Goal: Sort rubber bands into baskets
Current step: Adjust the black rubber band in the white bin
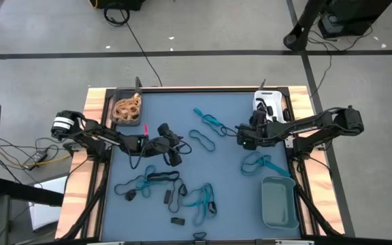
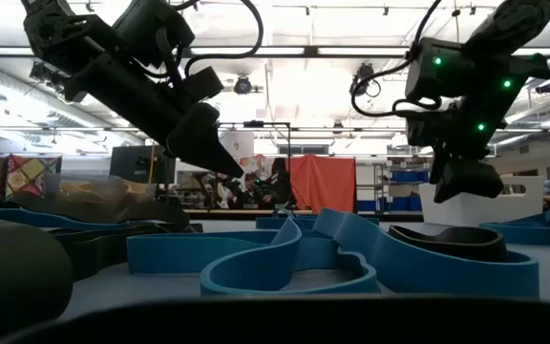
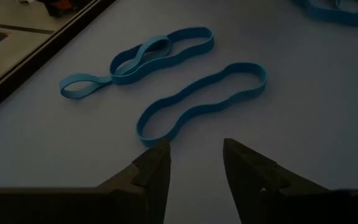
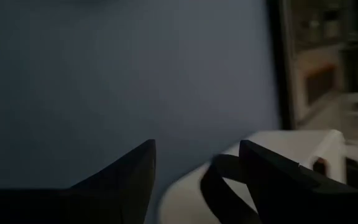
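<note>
My left gripper (image 1: 177,146) (image 3: 196,155) is open and empty above the table's middle, with a blue rubber band (image 3: 201,99) (image 1: 201,139) lying flat just beyond its fingertips. A twisted blue band (image 3: 148,53) lies farther off. My right gripper (image 1: 243,136) (image 4: 197,155) is open and empty beside the white basket (image 1: 269,105) (image 4: 272,155), which holds black bands (image 4: 225,183). The dark basket (image 1: 126,107) at the far left holds tan bands. The grey-teal basket (image 1: 280,202) stands at the near right.
Teal bands (image 1: 260,163) lie just behind the grey-teal basket. Several black and teal bands (image 1: 182,194) lie scattered toward the near edge, and blue ones fill the front of the low view (image 2: 294,263). A raised rim (image 1: 203,88) borders the table.
</note>
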